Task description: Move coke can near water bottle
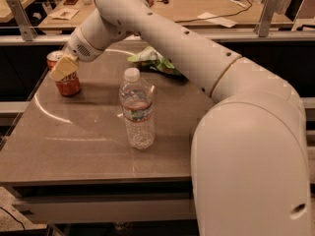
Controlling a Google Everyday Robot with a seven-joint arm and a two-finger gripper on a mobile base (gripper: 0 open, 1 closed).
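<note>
At the far left a slanted metal post (pixel 15 11) rises from a pale rail (pixel 29 40) that runs across behind the bench (pixel 74 146). Beyond the rail is a wooden desk (pixel 187 4), with a small sheet of paper (pixel 63 14) lying at its left end.

The bench has a flat grey-brown top with a dull sheen. A thin bright arc of reflected light (pixel 44 114) curves over its left half. Its front edge is pale, and the space under it is dark.

The coke can (pixel 67 82) stands upright near the back left corner of the bench. The tool (pixel 64 68) is at the can, its tan pad lying over the can's upper front, and the silver top shows just behind it. Whether the tool grips the can or only rests against it cannot be told.

The water bottle (pixel 137 109) stands upright near the middle of the bench, well apart from the can, to its right and closer to the front edge. Behind the bottle, near the back edge, lies a crumpled green bag (pixel 152 60), partly covered by the white arm (pixel 172 38).

The arm runs right from the tool and swells into a large white body that hides the right side of the bench. On the desk behind lie a white sheet (pixel 216 19) and a dark cable (pixel 236 6). A second post (pixel 266 11) stands at the right.
</note>
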